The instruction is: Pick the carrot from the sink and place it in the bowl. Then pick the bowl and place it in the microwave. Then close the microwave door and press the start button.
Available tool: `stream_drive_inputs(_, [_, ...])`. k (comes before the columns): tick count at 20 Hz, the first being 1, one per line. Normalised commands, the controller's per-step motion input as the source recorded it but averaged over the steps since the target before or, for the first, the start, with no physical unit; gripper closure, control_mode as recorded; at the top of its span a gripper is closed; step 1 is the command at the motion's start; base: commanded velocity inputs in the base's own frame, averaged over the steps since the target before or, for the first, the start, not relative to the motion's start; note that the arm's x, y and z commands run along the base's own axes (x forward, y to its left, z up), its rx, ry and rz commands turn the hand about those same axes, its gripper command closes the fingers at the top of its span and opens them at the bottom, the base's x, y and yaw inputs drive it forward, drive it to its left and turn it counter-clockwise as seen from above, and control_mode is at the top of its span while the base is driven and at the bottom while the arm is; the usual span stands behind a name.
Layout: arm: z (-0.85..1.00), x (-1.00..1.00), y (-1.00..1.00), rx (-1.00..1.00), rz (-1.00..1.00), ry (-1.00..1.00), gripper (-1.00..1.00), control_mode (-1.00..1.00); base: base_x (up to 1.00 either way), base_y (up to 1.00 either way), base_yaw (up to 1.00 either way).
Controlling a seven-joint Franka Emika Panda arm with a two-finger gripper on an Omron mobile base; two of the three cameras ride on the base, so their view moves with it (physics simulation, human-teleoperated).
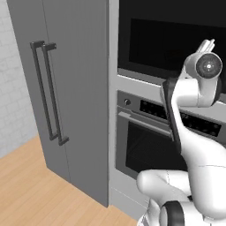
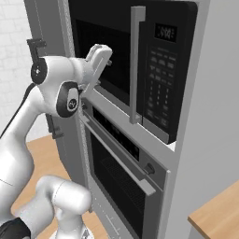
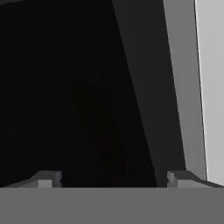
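The microwave [image 2: 158,28] is built in above the oven, and its black microwave door [image 2: 109,56] lies shut against the front. My gripper [image 2: 100,55] is raised in front of the door's dark window, left of the long grey handle [image 2: 137,65]. In the left base view the gripper [image 1: 206,44] points up at the microwave [image 1: 176,39]. Up close, the hand view has the dark window [image 3: 65,87] and its grey frame [image 3: 183,87], with my gripper [image 3: 113,179] open and nothing between its fingertips [image 3: 48,178]. The carrot, bowl and sink are out of view.
The microwave's keypad [image 2: 161,84] sits right of the handle. Below is the larger oven [image 2: 121,177] with its bar handle and control strip [image 1: 176,114]. A tall grey cabinet with two vertical handles [image 1: 48,92] stands to the left. A wooden counter corner [image 2: 217,214] is at the right.
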Motion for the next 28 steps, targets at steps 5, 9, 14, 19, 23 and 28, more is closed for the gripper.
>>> stream_drive_inputs(5, [0.50, -0.89, 0.29, 0.26, 0.00, -0.15, -1.00, -1.00, 0.00, 0.00, 0.00])
stream_drive_inputs(9, [0.63, -0.91, 0.29, 0.42, 0.00, -0.06, -1.00, -1.00, 0.00, 0.00, 0.00])
stream_drive_inputs(14, [0.24, -0.79, 0.21, -0.01, 0.00, -0.02, -1.00, -1.00, 0.00, 0.00, 0.00])
stream_drive_inputs(19, [0.06, -0.72, 0.09, -0.41, 0.08, 0.00, -1.00, -1.00, 0.00, 0.00, 0.00])
stream_drive_inputs(23, [0.01, -0.64, 0.01, -0.56, 0.14, 0.00, -1.00, -1.00, 0.00, 0.00, 0.00])
stream_drive_inputs(28, [0.00, -0.42, 0.08, -0.69, 0.17, 0.01, -1.00, -1.00, 0.00, 0.00, 0.00])
